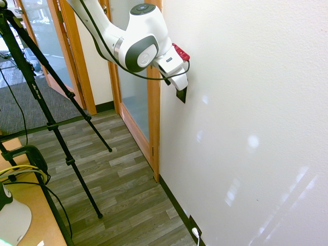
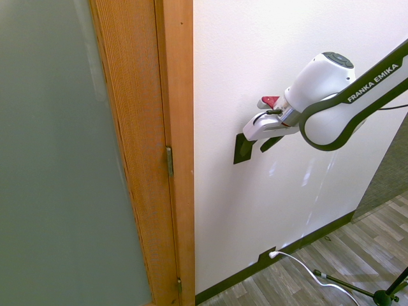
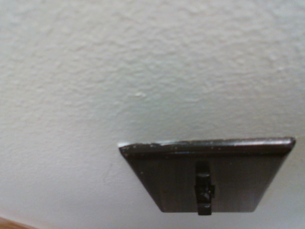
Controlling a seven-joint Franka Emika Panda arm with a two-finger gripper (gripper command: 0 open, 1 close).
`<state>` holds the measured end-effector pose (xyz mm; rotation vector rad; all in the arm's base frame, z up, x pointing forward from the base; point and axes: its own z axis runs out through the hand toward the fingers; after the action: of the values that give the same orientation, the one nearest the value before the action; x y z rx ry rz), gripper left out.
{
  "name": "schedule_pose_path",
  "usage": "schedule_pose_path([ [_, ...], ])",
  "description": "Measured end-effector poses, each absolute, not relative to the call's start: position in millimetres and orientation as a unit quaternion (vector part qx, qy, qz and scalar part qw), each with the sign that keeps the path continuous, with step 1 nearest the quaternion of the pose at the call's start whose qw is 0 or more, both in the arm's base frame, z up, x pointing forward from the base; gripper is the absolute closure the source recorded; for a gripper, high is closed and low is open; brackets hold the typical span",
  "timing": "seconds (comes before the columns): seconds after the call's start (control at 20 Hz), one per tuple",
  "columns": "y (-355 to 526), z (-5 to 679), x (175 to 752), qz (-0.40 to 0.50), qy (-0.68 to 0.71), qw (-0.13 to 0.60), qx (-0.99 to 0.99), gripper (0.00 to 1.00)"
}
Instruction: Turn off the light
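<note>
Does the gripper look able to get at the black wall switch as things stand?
Probably yes: the gripper is already right at the switch plate on the white wall, with nothing between them; the wrist view shows the toggle unobstructed.

A white textured wall (image 1: 246, 102) is seen, with patches of light scattered over it. Beside it, a wooden door frame (image 1: 152, 123) encloses a frosted glass panel (image 2: 57, 159). Grey wood-look plank flooring (image 1: 118, 184) is laid below, edged by a dark baseboard (image 1: 174, 200). Low on the wall, a black outlet plate (image 1: 194, 225) carries a white plug (image 1: 196, 232). A light wooden table (image 1: 20, 215) is seen at one corner.
</note>
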<state>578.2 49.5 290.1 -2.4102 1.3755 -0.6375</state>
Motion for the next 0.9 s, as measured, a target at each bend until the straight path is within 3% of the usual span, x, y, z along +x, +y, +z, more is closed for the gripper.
schedule_pose_path([
  [0.9, 62, 299, 578, -0.254, 0.484, 0.144, -0.825, 1.00],
])
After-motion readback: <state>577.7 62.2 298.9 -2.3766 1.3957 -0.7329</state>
